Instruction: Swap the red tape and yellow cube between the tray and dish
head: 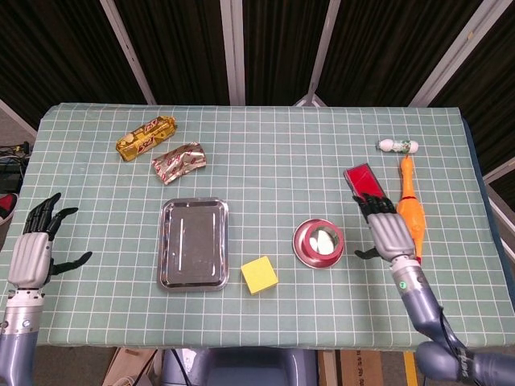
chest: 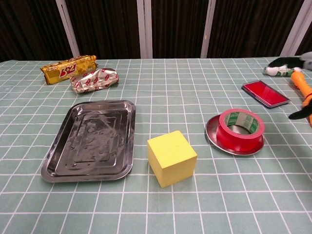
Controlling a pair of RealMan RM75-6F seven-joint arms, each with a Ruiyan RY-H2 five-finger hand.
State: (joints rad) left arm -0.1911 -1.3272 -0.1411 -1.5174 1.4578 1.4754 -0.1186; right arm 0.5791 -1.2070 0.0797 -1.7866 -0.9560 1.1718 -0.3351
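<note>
The red tape lies in the small round metal dish, seen from above as a red ring. A yellow cube sits on the tablecloth just right of the empty metal tray; the chest view shows the cube near the tray. My right hand hovers open to the right of the dish, holding nothing; only its fingertips show at the chest view's right edge. At the table's left edge my left hand is open and empty.
A red phone lies just beyond my right hand. An orange rubber chicken and a small white bottle are at the far right. Two snack packets, gold and silver-red, lie behind the tray.
</note>
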